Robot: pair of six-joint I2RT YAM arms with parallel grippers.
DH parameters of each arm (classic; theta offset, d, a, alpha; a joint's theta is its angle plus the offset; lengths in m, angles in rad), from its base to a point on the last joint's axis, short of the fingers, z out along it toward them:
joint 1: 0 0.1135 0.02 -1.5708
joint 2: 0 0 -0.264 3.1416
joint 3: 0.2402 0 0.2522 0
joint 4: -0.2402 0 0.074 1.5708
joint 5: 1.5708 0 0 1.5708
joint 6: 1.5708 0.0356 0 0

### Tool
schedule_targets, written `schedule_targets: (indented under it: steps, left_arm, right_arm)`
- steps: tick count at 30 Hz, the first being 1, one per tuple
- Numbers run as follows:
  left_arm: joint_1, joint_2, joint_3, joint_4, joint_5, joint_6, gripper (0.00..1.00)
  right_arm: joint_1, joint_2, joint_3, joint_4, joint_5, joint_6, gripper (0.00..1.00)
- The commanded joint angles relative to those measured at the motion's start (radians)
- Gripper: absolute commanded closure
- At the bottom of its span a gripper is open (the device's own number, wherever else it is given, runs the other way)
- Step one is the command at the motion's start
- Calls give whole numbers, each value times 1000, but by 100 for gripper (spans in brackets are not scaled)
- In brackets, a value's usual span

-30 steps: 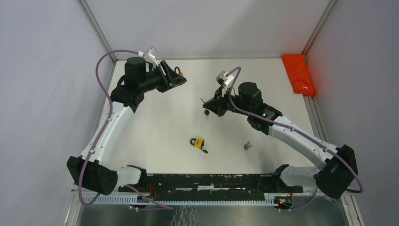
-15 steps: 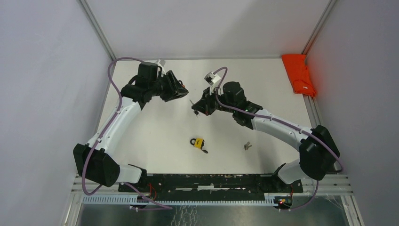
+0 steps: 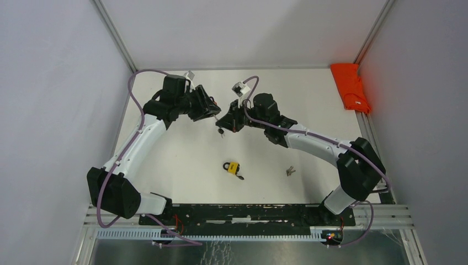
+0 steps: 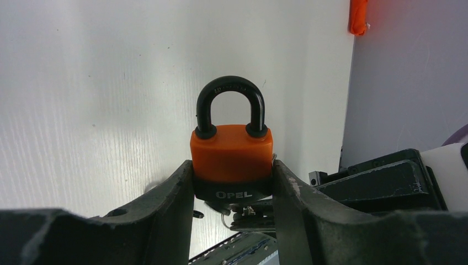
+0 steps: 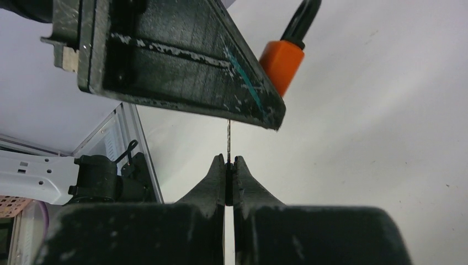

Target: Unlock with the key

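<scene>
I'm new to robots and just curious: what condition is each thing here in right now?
Orange padlock: shackle shut, clamped in left gripper.
Key: pinched in right gripper, pointing at that padlock; insertion hidden.
Yellow padlock: lying on table, apparently shut.
Loose keys: lying on table, untouched.

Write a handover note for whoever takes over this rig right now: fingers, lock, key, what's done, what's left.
Left gripper: fingers clamped on the sides of the orange padlock.
Right gripper: shut on the key, with the blade pointing at the padlock's underside, close beside the left fingers.
Done: lock and key are both in hand and lined up near each other.
Left: the shackle sits in the body at both ends, so it is not unlocked. Whether the key tip has entered the keyhole cannot be told. Insert it fully, then turn.
Also on the table: a yellow padlock and loose keys.
</scene>
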Motion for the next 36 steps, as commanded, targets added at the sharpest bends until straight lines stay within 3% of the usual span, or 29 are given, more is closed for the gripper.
schedule_targets:
  steps: [1,36]
  left_arm:
    - [-5,-15,6,73,10,26,98]
    - [-5,-48,-22,102,17,21,98]
  right_arm:
    - [6,24,65,65,-5,16,100]
    - [8,34,16,8,49,-38,100]
